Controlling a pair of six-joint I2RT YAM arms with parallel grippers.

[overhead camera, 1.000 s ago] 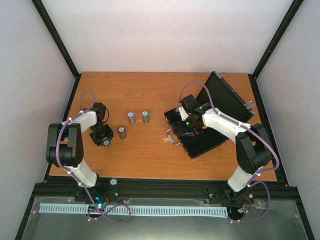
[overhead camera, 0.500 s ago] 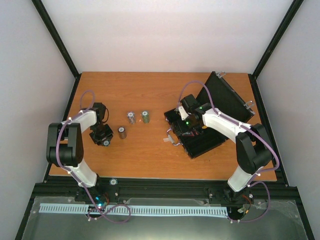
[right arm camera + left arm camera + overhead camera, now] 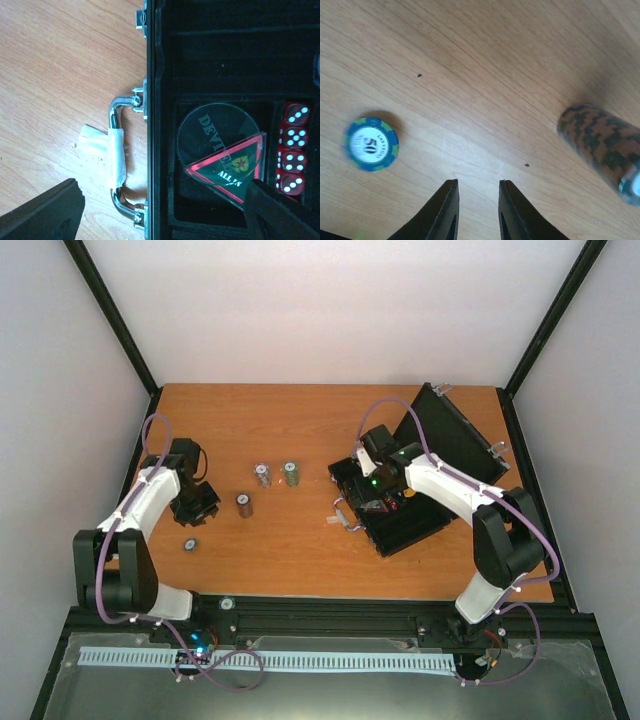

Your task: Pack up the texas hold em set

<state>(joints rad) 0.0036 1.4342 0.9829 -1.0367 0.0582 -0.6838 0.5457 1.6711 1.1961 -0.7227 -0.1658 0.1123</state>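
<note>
The black case (image 3: 420,525) of the texas hold em set lies open at the right, its lid (image 3: 455,435) standing up behind. Its tray holds red dice (image 3: 292,150), a clear round disc (image 3: 210,132) and a red-edged triangle (image 3: 235,167). My right gripper (image 3: 165,210) hangs wide open over the case's front edge and its taped silver handle (image 3: 117,155). My left gripper (image 3: 478,182) hovers over bare wood, its jaws narrowly apart around nothing. A single blue chip (image 3: 371,144) lies to its left and a brown chip stack (image 3: 600,145) to its right.
Two more chip stacks (image 3: 262,475) (image 3: 291,473) stand mid-table beyond the brown stack (image 3: 244,505). The single blue chip (image 3: 189,544) lies near the table's front left. Black frame posts border the orange table (image 3: 300,570) on both sides.
My left arm has risen, and its jaws have narrowed. The single blue chip now lies uncovered on the wood. The right arm has barely moved.
</note>
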